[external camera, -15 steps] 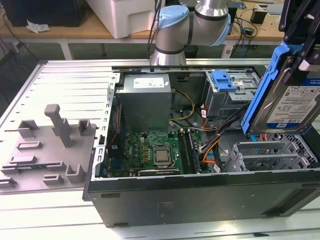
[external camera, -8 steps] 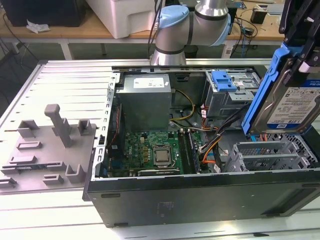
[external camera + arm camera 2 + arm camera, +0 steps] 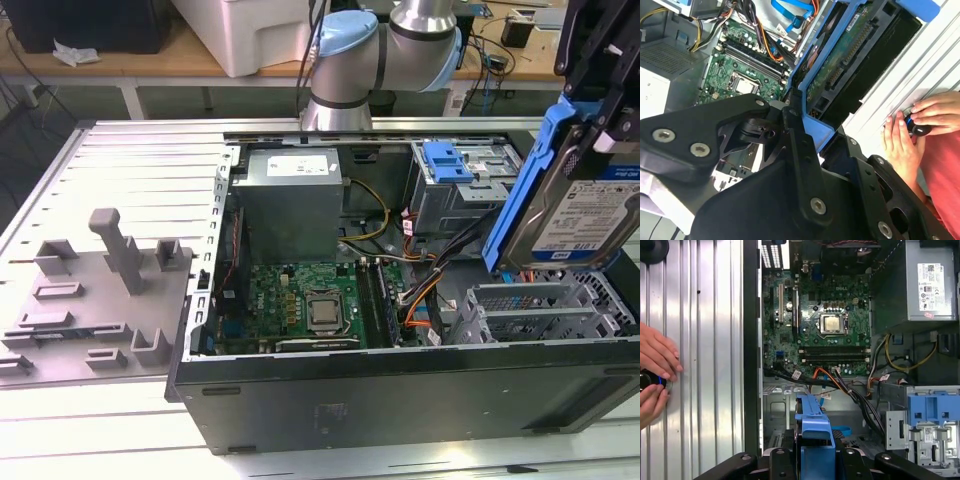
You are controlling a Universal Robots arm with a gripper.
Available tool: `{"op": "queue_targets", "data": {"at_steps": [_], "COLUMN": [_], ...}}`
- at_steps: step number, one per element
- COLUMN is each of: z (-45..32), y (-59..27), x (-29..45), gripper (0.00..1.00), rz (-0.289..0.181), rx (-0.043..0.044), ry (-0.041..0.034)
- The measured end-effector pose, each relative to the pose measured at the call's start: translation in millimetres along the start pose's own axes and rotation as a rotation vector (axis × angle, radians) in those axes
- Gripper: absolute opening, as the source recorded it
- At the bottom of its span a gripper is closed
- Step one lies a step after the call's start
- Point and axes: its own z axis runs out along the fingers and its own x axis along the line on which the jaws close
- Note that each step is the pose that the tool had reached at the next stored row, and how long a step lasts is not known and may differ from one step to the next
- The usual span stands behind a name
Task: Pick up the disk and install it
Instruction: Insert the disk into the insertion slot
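Black gripper (image 3: 815, 456) linkage sits closest in both wrist views, jaws clamped on the blue carrier frame (image 3: 815, 432) of the disk (image 3: 585, 210), which hangs tilted from it. Below the gripper lies the metal drive cage (image 3: 540, 310) of the open computer case (image 3: 400, 390), the motherboard (image 3: 300, 305) further off. A person's hands (image 3: 656, 356) rest on the ribbed table (image 3: 705, 365) beside the case.

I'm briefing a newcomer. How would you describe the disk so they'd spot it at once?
Find the open computer case. Above its end at the exterior view's right, the gripper holds the disk tilted: a silver labelled drive in a blue frame, unlike the bare blue latch on the drive cage.
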Motion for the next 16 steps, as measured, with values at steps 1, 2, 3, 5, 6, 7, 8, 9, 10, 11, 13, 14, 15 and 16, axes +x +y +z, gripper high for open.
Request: {"op": "queue_targets", "data": {"at_steps": [1,2,3,5,6,7,8,9,10,11,13,14,15,16], "z": [0.7,1.4,2.1,3.2,4.0,4.5,5.2,5.9,7.1,8.4,9.7,10.5,11.1,12.1], "y": [-0.2,-0.4,-0.5,-0.9,-1.3,-1.4,-1.5,-1.6,-1.7,-1.8,-1.8,-1.8,-1.9,-1.9], "x": [0.0,-0.1,-0.1,-0.2,-0.3,-0.3,-0.3,-0.3,-0.3,-0.3,-0.3,-0.3,-0.3,-0.3], "gripper": [0.37,0.37,0.37,0.37,0.37,0.37,0.37,0.37,0.37,0.37,0.37,0.37,0.37,0.37], "rz": [-0.001,-0.003,-0.004,-0.007,-0.009,-0.010,-0.011,-0.012,-0.013,-0.014,-0.015,-0.015,-0.016,-0.016], "rx": [0.0000,0.0000,0.0000,0.0000,0.0000,0.0000,0.0000,0.0000,0.0000,0.0000,0.0000,0.0000,0.0000,0.0000], "ry": [-0.0001,0.0000,0.0001,0.0002,0.0003,0.0004,0.0005,0.0004,0.0005,0.0005,0.0006,0.0006,0.0006,0.0007]}}
